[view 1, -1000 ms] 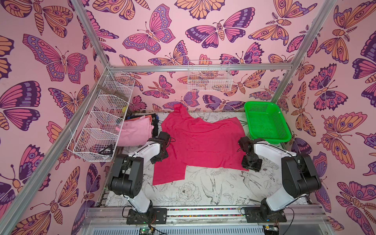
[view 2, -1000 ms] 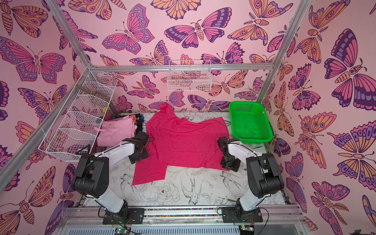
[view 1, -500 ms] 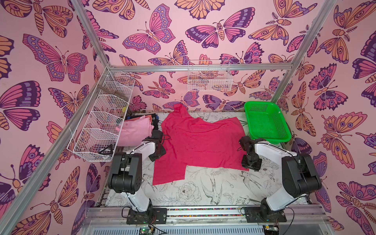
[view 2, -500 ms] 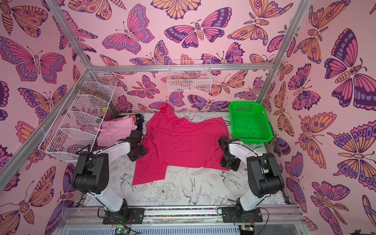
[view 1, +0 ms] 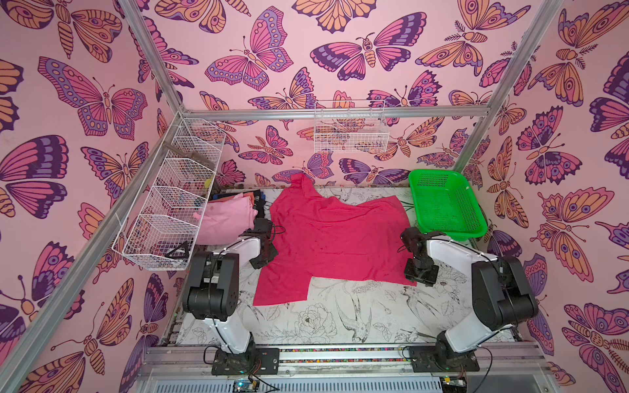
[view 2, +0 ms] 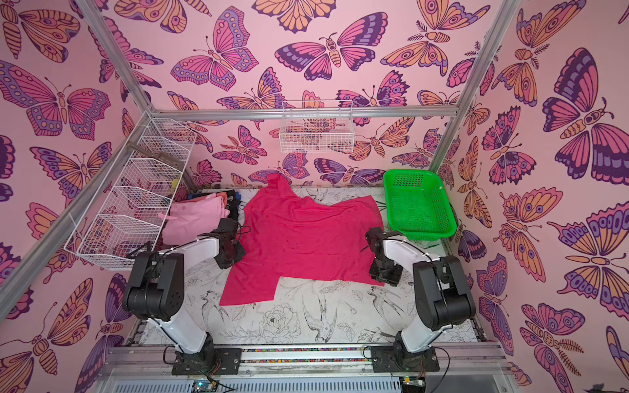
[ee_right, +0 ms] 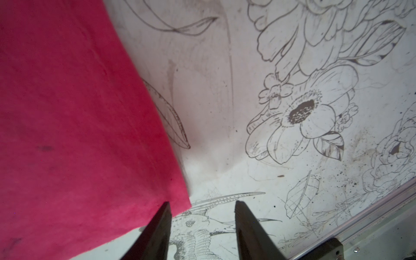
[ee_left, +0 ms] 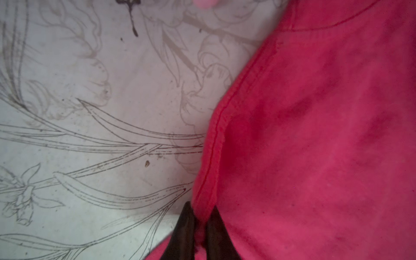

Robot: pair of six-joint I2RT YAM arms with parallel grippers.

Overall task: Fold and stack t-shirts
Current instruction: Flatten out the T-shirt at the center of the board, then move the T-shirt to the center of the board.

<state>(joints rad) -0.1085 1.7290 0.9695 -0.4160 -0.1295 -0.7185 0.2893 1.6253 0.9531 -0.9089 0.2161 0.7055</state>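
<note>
Left wrist view: my left jaws have just pinched shut on the hem of the crimson cloth t-shirt (ee_left: 315, 135) spread on the counter (ee_left: 90, 135). My right jaws, half-open and empty at its corner, should grip next.

Both top views look steeply down from high above the near edge of the white table printed with line-drawn flowers and birds (view 1: 340, 320). They face the pink butterfly-patterned back wall (view 1: 340, 85) and share almost the whole scene, with the spread crimson cloth t-shirt (view 1: 333, 238) mid-frame. The left wrist camera sits very close, looking along the left gripper (ee_left: 200, 225) at the shirt's hem. The right wrist camera, equally close, looks along the right gripper (ee_right: 202, 216) at another shirt edge and bare table.
</note>
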